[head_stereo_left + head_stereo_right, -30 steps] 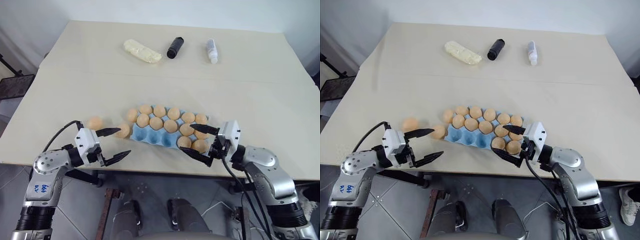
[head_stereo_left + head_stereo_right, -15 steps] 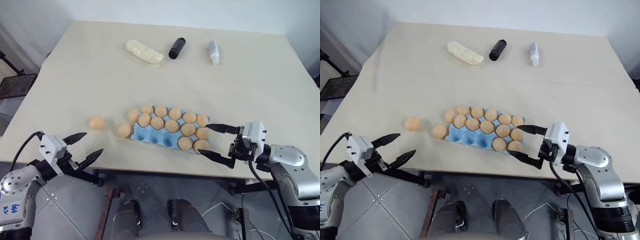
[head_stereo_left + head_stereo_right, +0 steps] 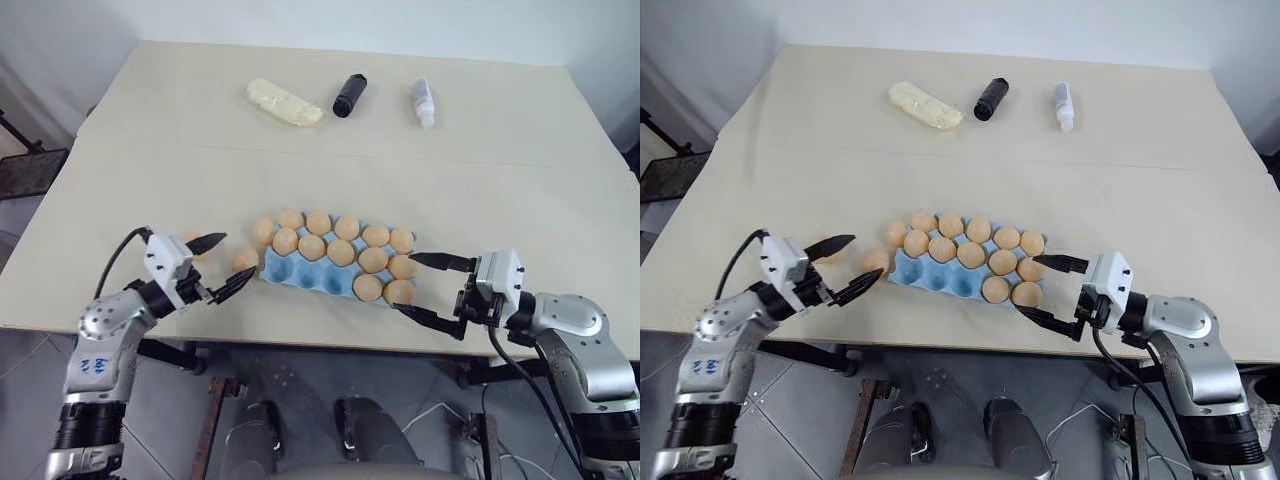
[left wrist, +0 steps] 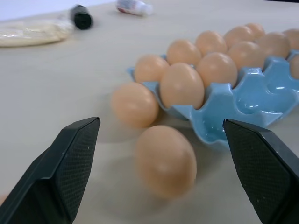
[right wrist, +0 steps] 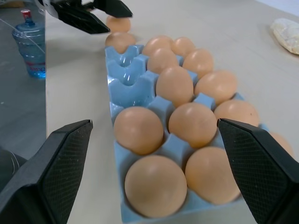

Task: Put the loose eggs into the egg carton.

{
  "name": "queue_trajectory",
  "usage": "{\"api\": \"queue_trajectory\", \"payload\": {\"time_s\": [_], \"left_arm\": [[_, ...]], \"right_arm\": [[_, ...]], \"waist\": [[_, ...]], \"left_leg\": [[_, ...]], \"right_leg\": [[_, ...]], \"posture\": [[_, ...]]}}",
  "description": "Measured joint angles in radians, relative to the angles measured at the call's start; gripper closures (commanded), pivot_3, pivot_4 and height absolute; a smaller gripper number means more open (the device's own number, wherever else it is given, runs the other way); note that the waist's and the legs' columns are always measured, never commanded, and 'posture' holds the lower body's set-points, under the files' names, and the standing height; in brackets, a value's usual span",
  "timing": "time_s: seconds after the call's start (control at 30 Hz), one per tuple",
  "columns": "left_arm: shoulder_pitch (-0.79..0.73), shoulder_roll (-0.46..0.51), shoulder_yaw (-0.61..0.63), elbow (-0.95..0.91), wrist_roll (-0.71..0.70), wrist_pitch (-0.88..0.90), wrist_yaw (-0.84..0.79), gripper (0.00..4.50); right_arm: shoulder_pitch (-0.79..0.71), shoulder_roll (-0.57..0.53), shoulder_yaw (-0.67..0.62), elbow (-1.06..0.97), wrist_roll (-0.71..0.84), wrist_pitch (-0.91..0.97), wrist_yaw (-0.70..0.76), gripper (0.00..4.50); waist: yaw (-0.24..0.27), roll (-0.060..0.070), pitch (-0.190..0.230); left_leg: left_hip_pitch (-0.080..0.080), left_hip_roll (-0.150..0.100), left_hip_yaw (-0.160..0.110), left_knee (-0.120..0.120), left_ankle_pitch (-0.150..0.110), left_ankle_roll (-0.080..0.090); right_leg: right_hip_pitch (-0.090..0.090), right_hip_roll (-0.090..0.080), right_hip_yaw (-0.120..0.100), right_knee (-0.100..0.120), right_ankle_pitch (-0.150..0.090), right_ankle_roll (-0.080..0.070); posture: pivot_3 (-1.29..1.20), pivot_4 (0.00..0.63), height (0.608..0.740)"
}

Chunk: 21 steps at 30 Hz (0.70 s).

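Light-blue moulded egg carton (image 3: 300,270), no lid, three rows of round cups, lying flat near the front edge of the surface (image 3: 480,190), set slightly askew. Mostly filled with smooth tan-orange eggs (image 3: 341,252) sitting upright in their cups; three cups at the left of the front row empty. Three loose eggs on the surface off the carton's left end: one (image 3: 246,260) just beside the carton's near-left corner, another against its left end toward the back, the third farther left, partly hidden behind a black finger. All three loose eggs lying on their sides, alike in colour and size to those in the carton.
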Motion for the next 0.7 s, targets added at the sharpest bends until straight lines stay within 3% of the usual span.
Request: {"api": "queue_trajectory", "payload": {"time_s": [0.23, 0.33, 0.57, 0.7], "left_arm": [[-0.057, -0.015, -0.024, 0.113, 0.043, -0.046, 0.007, 0.0], [-0.059, -0.018, -0.025, 0.127, 0.045, -0.049, 0.006, 0.66], [-0.082, -0.018, -0.034, 0.168, 0.053, -0.072, 0.0, 2.89], [-0.094, -0.028, -0.045, 0.178, 0.056, -0.079, -0.002, 3.18]], "right_arm": [[0.064, 0.0, -0.013, -0.027, 0.0, -0.024, -0.031, 0.02], [0.075, 0.0, -0.026, -0.036, 0.0, -0.029, -0.052, 0.0], [0.084, 0.01, -0.027, -0.049, 0.0, -0.03, -0.084, 0.0], [0.085, 0.02, -0.027, -0.049, 0.0, -0.031, -0.096, 0.0]], "waist": [[0.001, 0.0, 0.0], [0.001, 0.0, 0.0], [0.003, 0.0, 0.0], [0.004, 0.0, 0.0]], "left_leg": [[0.0, 0.0, 0.0, 0.001, 0.0, 0.0], [0.0, 0.0, 0.0, 0.002, 0.0, 0.0], [0.0, 0.0, 0.0, 0.002, 0.0, 0.0], [0.0, 0.0, 0.0, 0.002, 0.0, 0.0]], "right_leg": [[0.0, -0.001, 0.0, 0.001, 0.0, 0.0], [0.0, -0.001, 0.0, 0.002, 0.0, 0.001], [0.0, -0.001, 0.0, 0.003, 0.0, 0.001], [0.0, -0.001, 0.0, 0.003, 0.0, 0.001]], "posture": [[0.0, 0.15, 0.74], [0.0, 0.15, 0.74], [0.0, 0.15, 0.74], [0.0, 0.15, 0.74]]}}
